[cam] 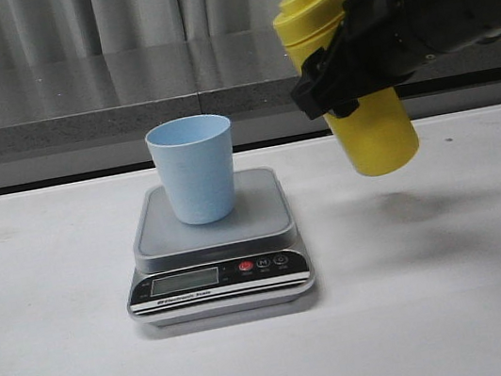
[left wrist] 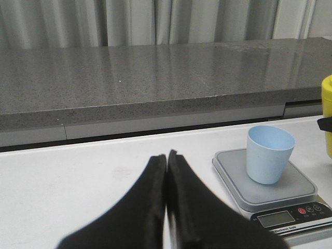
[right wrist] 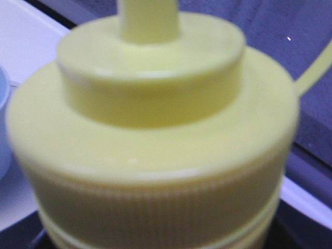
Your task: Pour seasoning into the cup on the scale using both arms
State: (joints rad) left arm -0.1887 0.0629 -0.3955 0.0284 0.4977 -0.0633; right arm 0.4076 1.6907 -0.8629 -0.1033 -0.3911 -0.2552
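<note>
The light blue cup stands upright on the silver-grey scale in the middle of the table. My right gripper is shut on the yellow seasoning bottle and holds it in the air to the right of the cup, tilted a little, nozzle up. In the right wrist view the bottle's ribbed cap fills the picture and hides the fingers. My left gripper is shut and empty, to the left of the scale and cup; it does not show in the front view.
A grey stone ledge runs along the back of the white table, with curtains behind it. The bottle casts a shadow on the table right of the scale.
</note>
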